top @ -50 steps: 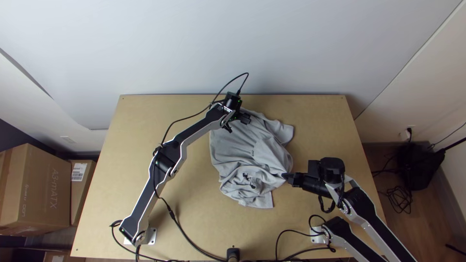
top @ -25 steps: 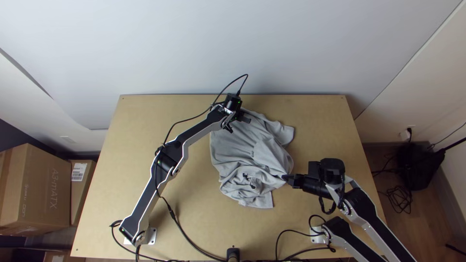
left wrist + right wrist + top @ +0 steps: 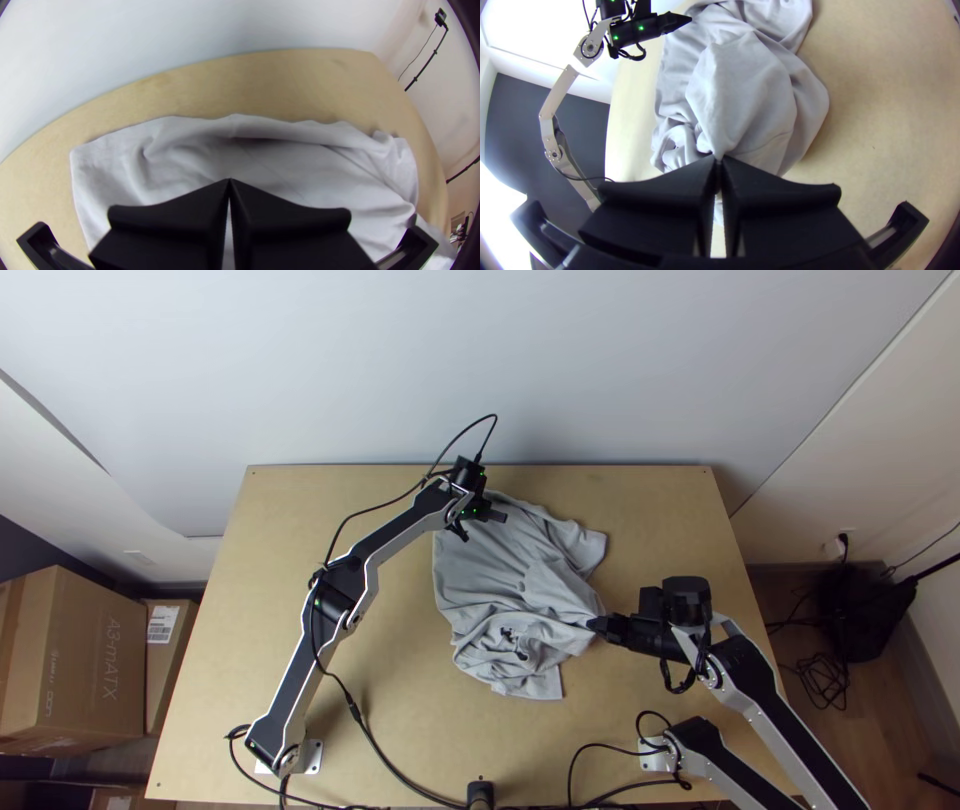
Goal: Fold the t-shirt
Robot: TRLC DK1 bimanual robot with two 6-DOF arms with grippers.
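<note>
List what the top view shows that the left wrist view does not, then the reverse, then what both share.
Top view: two cardboard boxes, the shirt's dark print and the right gripper at the shirt's edge.
Left wrist view: the small black device on the stand's top.
Both: the grey shirt, the left gripper, the table.

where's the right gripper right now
In the top view, the right gripper is right of the table's middle, at the right-hand side of the bunched grey t-shirt, with its fingers shut on a bit of the cloth.
</note>
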